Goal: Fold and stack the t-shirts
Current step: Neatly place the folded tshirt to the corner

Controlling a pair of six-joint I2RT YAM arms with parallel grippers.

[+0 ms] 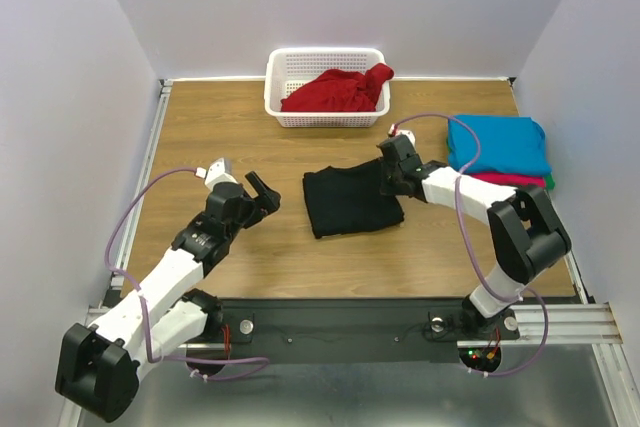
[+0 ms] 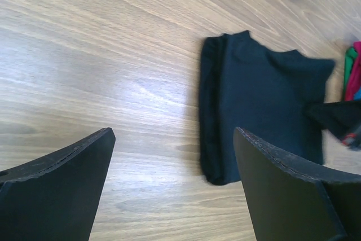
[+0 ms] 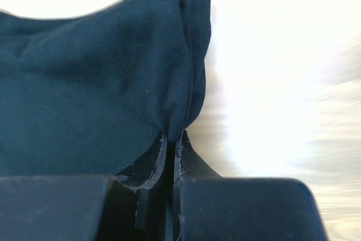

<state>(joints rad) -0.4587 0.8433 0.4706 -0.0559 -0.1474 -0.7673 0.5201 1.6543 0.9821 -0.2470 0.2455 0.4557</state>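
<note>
The black t-shirt point(image 1: 350, 202) lies folded on the wooden table point(image 1: 240, 127) at mid-table. My right gripper point(image 1: 388, 173) is shut on its right edge; the right wrist view shows the cloth point(image 3: 101, 83) pinched between the closed fingertips point(image 3: 171, 139). My left gripper point(image 1: 262, 191) is open and empty, left of the shirt; the left wrist view shows the shirt point(image 2: 259, 105) ahead of its fingers point(image 2: 282, 179). A red t-shirt point(image 1: 335, 92) lies crumpled in the white basket point(image 1: 325, 55). Folded turquoise-blue point(image 1: 500, 145), pink-red point(image 1: 510, 180) and green shirts are stacked at the right.
The white lattice basket stands at the back centre. The stack of folded shirts sits against the right wall. White walls close in the table on the left, back and right. A metal rail point(image 1: 560, 322) runs along the near edge.
</note>
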